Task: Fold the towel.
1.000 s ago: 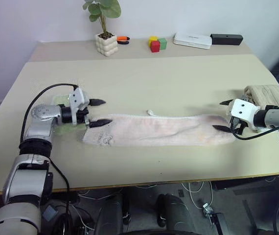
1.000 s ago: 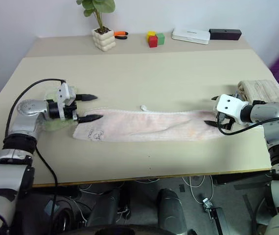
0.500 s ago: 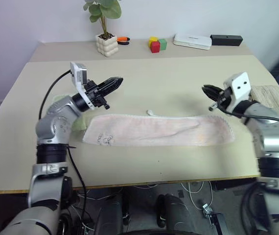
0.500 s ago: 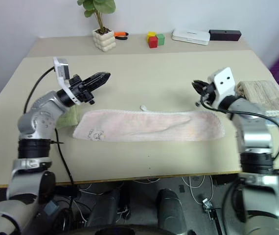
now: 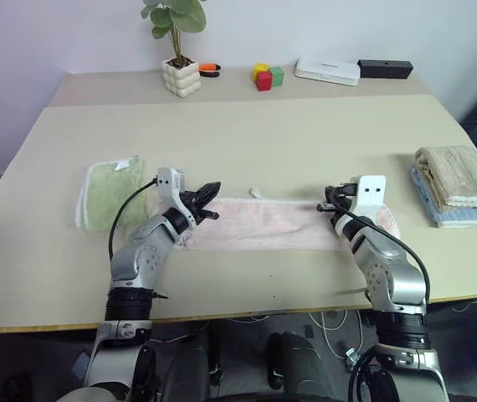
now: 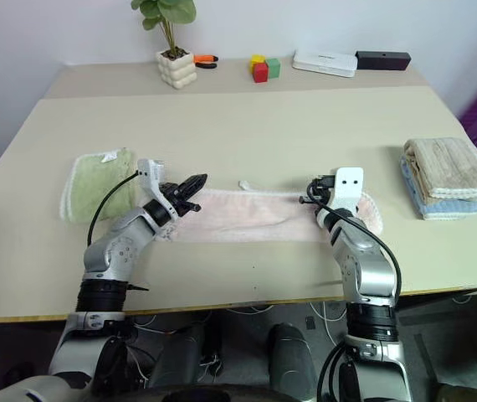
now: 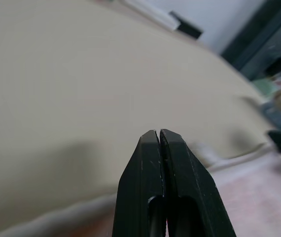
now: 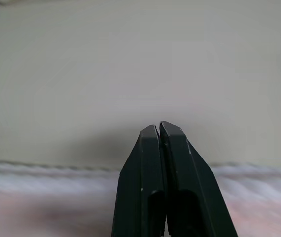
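Two grippers sit over the towel (image 5: 264, 224), which lies flat and lengthwise on the table (image 5: 247, 142), near the front edge, between the green cloth (image 5: 109, 191) on the robot's left and the stack of folded towels (image 5: 456, 177) on its right. Left gripper (image 5: 207, 193) is above the towel's left end, fingers pressed together with nothing between them; wrist view confirms bare table past the tips and pink pile below. Right gripper (image 5: 329, 201) is above the right end, also fully closed and empty, with the white trimmed edge just under its tips. Small loop (image 5: 256, 193) sticks out at the far edge, mid-length.

Folded once already, by the look of it; towel is doubled over, full length.

Risks, as I judge them:
- Closed fingers can't pinch an edge; if they stay closed, they'd just push the fabric and bunch it.
- Flat terry on a smooth top: a shallow pinch may grab only fluff and slip on lift.
- Uneven grabs at the two ends would skew the fold.
- A wide sweep on the left could drag the green cloth.
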Tool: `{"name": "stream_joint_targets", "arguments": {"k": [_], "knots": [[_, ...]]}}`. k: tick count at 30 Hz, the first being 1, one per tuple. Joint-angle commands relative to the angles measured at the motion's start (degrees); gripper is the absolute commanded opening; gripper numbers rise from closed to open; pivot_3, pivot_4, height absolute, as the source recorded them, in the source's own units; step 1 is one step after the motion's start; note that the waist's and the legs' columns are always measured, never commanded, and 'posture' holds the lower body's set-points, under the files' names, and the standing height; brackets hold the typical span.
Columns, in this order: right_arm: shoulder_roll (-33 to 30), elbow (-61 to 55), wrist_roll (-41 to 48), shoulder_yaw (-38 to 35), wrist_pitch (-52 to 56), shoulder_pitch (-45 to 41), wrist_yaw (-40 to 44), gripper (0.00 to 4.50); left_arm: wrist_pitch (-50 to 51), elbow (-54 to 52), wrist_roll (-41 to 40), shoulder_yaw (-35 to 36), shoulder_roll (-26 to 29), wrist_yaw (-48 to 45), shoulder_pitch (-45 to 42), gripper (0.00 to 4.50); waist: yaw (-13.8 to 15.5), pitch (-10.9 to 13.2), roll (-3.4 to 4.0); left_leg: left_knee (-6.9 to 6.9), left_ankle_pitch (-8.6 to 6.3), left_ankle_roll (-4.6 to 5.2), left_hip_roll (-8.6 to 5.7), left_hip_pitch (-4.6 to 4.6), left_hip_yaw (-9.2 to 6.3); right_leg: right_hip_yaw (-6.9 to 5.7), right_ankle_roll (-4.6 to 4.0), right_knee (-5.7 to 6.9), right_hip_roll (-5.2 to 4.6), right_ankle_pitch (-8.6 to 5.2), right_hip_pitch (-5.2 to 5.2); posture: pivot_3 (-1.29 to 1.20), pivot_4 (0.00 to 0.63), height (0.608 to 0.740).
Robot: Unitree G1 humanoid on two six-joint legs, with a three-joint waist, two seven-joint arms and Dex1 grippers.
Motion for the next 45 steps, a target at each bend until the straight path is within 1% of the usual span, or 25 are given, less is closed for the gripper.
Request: {"name": "stream_joint_targets", "arguments": {"k": [1,3,6,10,11,12,14,15,19,20,21,22,23,24,27,29,31,34,36,39,42,44,45], "knots": [[-2.7,2.1,-1.7,-1.2,-4.3,0.8,0.6,0.02,-2.2,-0.4,0.8,1.0,1.6,-0.1,-0.2,0.03,0.0,0.0,0.00,0.00,0.00,0.00,0.00,0.00,0.00,0.00,0.00,0.00,0.00,0.00,0.00,0.00,0.150,0.740],[-4.4,3.6,-2.7,-1.0,-5.8,1.1,1.5,0.02,-3.2,0.0,1.5,1.3,2.8,-0.5,0.0,0.03,0.0,0.0,0.00,0.00,0.00,0.00,0.00,0.00,0.01,0.00,0.00,0.00,0.00,0.00,0.01,0.00,0.150,0.740],[-6.7,5.5,-3.2,-1.3,-7.1,0.3,2.2,0.02,-3.1,0.5,0.9,2.3,3.5,-0.1,-0.3,0.03,0.0,0.0,0.00,0.00,0.00,0.01,0.01,0.01,0.00,0.00,0.00,0.00,0.00,0.00,0.01,0.00,0.150,0.740],[-9.3,7.5,-3.8,-1.0,-9.0,-1.2,3.9,0.02,-4.7,1.4,2.0,2.2,4.5,-0.8,-0.5,0.03,0.1,0.0,0.00,0.01,-0.01,0.01,0.01,0.01,0.00,0.00,0.00,-0.02,0.00,0.00,0.02,0.00,0.150,0.740],[-9.0,6.9,-1.8,-1.8,-8.4,-1.6,5.0,0.02,-3.5,1.2,0.1,2.9,4.3,-1.9,-0.7,0.03,0.1,0.0,-0.01,0.01,0.00,0.01,0.01,0.01,0.00,0.00,0.00,-0.03,0.00,0.00,0.02,0.00,0.150,0.740],[-8.3,5.3,1.4,-3.0,-7.8,-1.9,6.6,0.26,-2.0,0.3,-2.3,3.6,4.0,-3.5,-0.7,0.00,0.0,0.0,0.00,0.00,0.00,0.01,0.01,0.01,0.00,0.00,0.00,-0.03,0.00,0.00,0.02,0.00,0.150,0.740],[-8.1,2.5,4.1,-4.1,-7.1,-1.9,8.2,0.79,2.6,-3.1,-7.7,3.7,4.3,-8.2,-0.1,0.57,0.0,0.0,-0.01,-0.01,0.00,0.01,0.03,0.01,-0.01,0.00,0.00,-0.03,0.00,0.00,0.01,0.00,0.150,0.740],[-8.2,1.4,5.0,-4.5,-6.6,-1.8,8.6,1.23,3.8,-4.8,-8.5,2.8,4.9,-9.9,0.3,0.90,0.0,0.0,0.00,-0.02,0.00,0.01,0.03,0.00,-0.01,0.00,0.00,-0.03,0.01,0.00,0.01,0.00,0.150,0.740],[-8.4,-4.5,12.5,-7.9,0.6,-1.3,9.0,3.22,3.9,-6.8,-8.2,1.0,6.9,-13.6,-0.4,2.87,0.1,0.0,0.00,-0.01,0.00,0.01,0.03,0.01,-0.02,0.00,0.00,-0.04,0.01,0.00,0.01,0.00,0.150,0.740],[-8.6,-6.4,14.3,-8.6,2.6,-0.9,9.1,3.81,2.8,-6.5,-7.1,0.2,7.8,-15.1,-0.8,3.39,0.1,0.0,0.00,-0.01,-0.01,0.01,0.03,0.01,-0.02,0.00,0.00,-0.04,0.01,0.00,0.01,0.00,0.150,0.740],[-8.7,-8.5,16.5,-9.7,4.8,-0.5,8.9,4.25,1.7,-5.9,-6.1,-0.3,8.7,-16.2,-1.6,3.86,0.1,0.0,0.00,-0.02,-0.01,0.02,0.03,0.01,-0.03,0.00,0.00,-0.03,0.01,0.00,0.01,0.00,0.150,0.740],[-8.7,-10.3,18.8,-10.9,6.9,-0.2,8.5,4.50,1.1,-5.2,-5.8,-0.5,9.3,-17.1,-2.3,4.37,0.1,0.0,0.00,-0.02,-0.02,0.02,0.03,0.01,-0.04,0.00,0.00,-0.03,0.01,0.00,0.01,0.00,0.150,0.740],[-8.7,-12.5,21.7,-12.4,9.3,0.3,8.0,4.50,0.3,-4.4,-5.8,-0.6,10.0,-18.8,-3.3,4.46,0.2,0.0,0.00,-0.03,-0.04,0.05,0.03,0.00,-0.04,0.00,-0.01,-0.04,0.01,0.00,0.00,0.00,0.150,0.740],[-8.8,-14.3,24.4,-14.0,11.9,0.8,7.3,4.50,-0.3,-3.7,-5.8,-0.9,10.8,-20.7,-4.2,4.46,0.3,0.0,0.00,-0.03,-0.05,0.07,0.04,0.00,-0.05,0.00,-0.01,-0.05,0.01,0.00,0.00,0.00,0.150,0.740],[-8.2,-19.5,35.9,-21.6,20.5,4.3,2.0,4.50,-4.6,-1.7,-4.3,-3.2,14.7,-30.3,-6.1,4.46,0.4,0.0,0.00,-0.03,-0.08,0.10,0.04,-0.03,-0.09,-0.01,-0.02,-0.08,0.00,0.00,0.00,0.00,0.150,0.740],[-8.1,-24.0,42.8,-25.0,24.5,8.1,-1.5,4.50,-7.0,0.6,-3.5,-4.1,16.8,-35.1,-7.0,4.46,0.3,0.0,0.01,-0.06,-0.10,0.13,0.04,-0.03,-0.07,-0.02,-0.03,-0.15,0.00,0.00,0.00,0.00,0.150,0.740],[-7.8,-26.5,48.8,-28.0,26.6,11.1,-5.6,4.50,-6.6,2.3,-4.5,-4.2,18.3,-39.5,-7.8,4.46,0.1,0.0,0.02,-0.11,-0.11,0.14,0.05,-0.03,-0.07,-0.02,-0.04,-0.17,0.00,-0.01,0.00,0.00,0.150,0.740],[-6.9,-29.2,57.3,-32.0,26.9,16.6,-11.5,4.50,-8.2,5.9,-4.2,-4.2,19.8,-44.5,-9.6,4.46,0.1,0.0,0.01,-0.11,-0.11,0.14,0.06,-0.03,-0.06,0.00,-0.07,-0.18,0.00,-0.02,-0.03,0.00,0.150,0.740],[-6.2,-31.6,61.8,-32.3,26.5,20.7,-14.6,4.50,-9.3,7.3,-4.5,-4.3,20.6,-48.5,-10.6,4.46,0.2,0.0,0.01,-0.11,-0.12,0.14,0.07,-0.04,-0.08,-0.01,-0.18,-0.19,0.00,-0.09,-0.03,0.00,0.150,0.740],[-6.3,-33.3,65.1,-31.1,25.7,24.6,-18.5,4.50,-8.3,8.2,-5.9,-4.4,22.2,-54.7,-11.4,4.46,0.1,0.0,0.01,-0.13,-0.12,0.15,0.07,-0.05,-0.09,0.00,-0.21,-0.23,0.00,-0.11,-0.03,0.00,0.150,0.740],[-7.7,-32.1,65.0,-29.2,26.5,27.3,-20.9,4.50,-9.8,9.0,-5.2,-5.2,23.5,-60.2,-12.0,4.46,0.3,0.0,0.01,-0.12,-0.12,0.15,0.08,-0.05,-0.09,0.02,-0.23,-0.25,-0.01,-0.12,-0.02,0.00,0.150,0.740],[-8.6,-30.9,65.0,-28.1,26.5,28.2,-21.1,4.50,-9.1,10.0,-4.7,-5.6,24.1,-61.5,-13.0,4.46,0.5,0.0,0.00,-0.13,-0.13,0.15,0.08,-0.07,-0.17,-0.02,-0.24,-0.26,-0.01,-0.14,-0.01,0.00,0.150,0.740],[-8.3,-30.2,66.8,-27.8,25.9,28.1,-22.4,4.50,-9.7,10.5,-4.3,-5.6,24.1,-61.7,-13.3,4.46,0.6,0.0,0.00,-0.13,-0.13,0.15,0.07,-0.10,-0.18,-0.03,-0.24,-0.28,-0.01,-0.14,-0.01,0.00,0.150,0.740]]}}
